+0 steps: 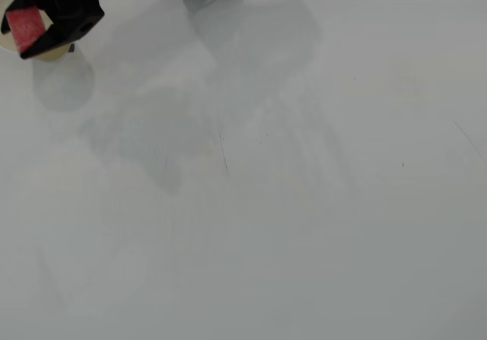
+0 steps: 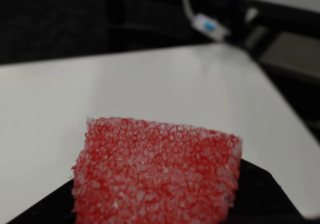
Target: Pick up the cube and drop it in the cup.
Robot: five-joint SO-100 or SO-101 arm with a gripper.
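Cube (image 1: 27, 28), one red speckled block, sits clamped in the black gripper (image 1: 30, 30) at the top left corner of the overhead view, directly over the one cup (image 1: 55, 51), which is mostly hidden beneath the gripper so only slivers of cream rim show. Up close in the wrist view the cube (image 2: 157, 176) fills the lower frame, cut off by the bottom edge, with the white table (image 2: 150, 83) blurred behind it.

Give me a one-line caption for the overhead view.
Gripper holds the red cube above the cup.
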